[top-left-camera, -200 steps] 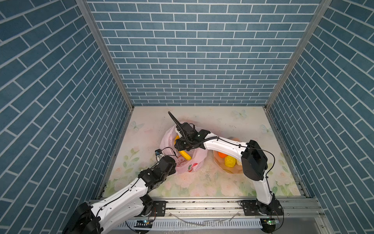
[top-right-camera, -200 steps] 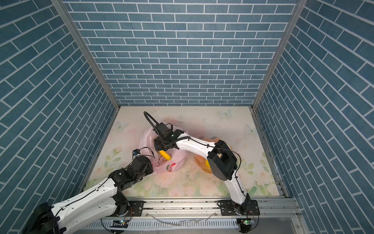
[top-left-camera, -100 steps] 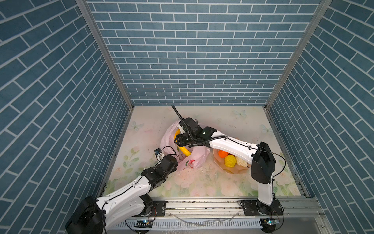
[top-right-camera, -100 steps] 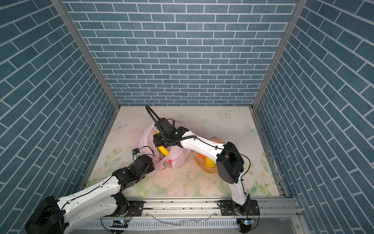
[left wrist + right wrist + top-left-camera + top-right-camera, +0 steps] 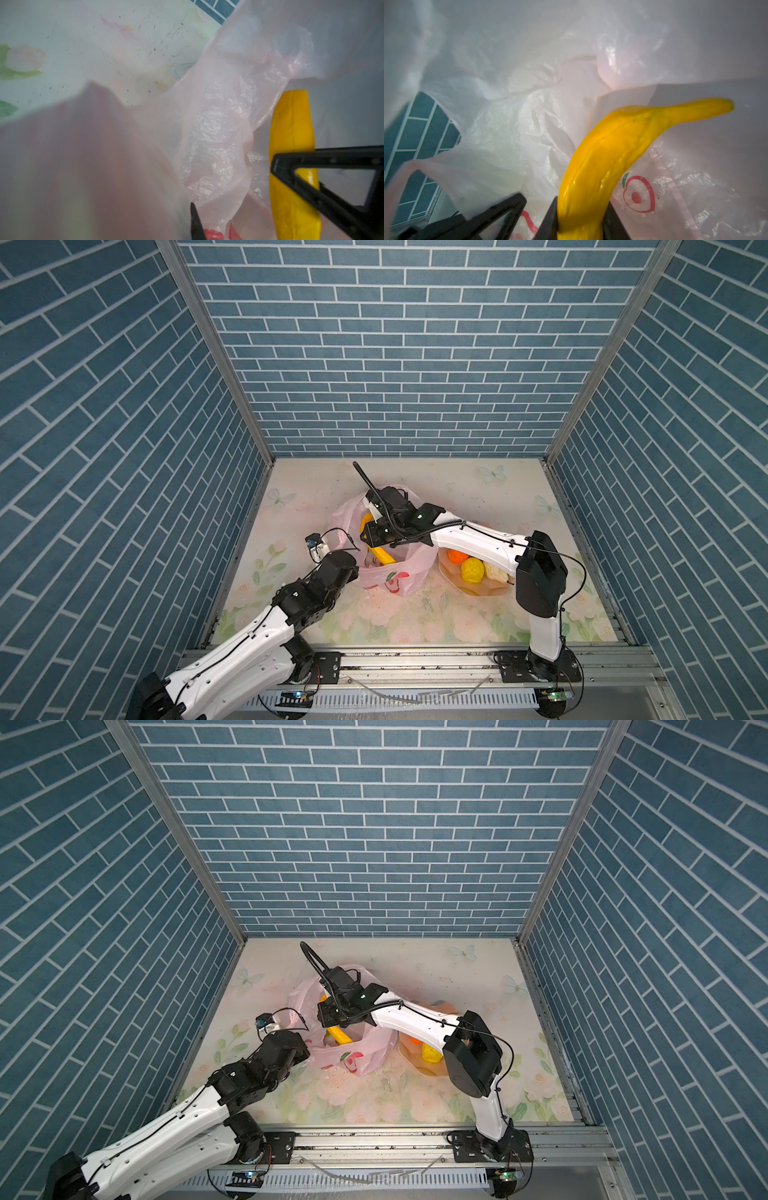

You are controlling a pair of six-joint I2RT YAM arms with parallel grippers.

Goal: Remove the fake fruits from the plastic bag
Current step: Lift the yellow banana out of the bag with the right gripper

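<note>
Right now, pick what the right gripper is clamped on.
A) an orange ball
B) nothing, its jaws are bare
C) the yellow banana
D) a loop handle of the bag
C: in the right wrist view the banana runs out from between the black jaws of the right gripper, inside the plastic bag.

We record a floral-printed tabletop [image 5: 457,489], scuffed and speckled. Directly on it we find the plastic bag [image 5: 409,572] and, just beside it, a peach bowl [image 5: 448,572].
</note>
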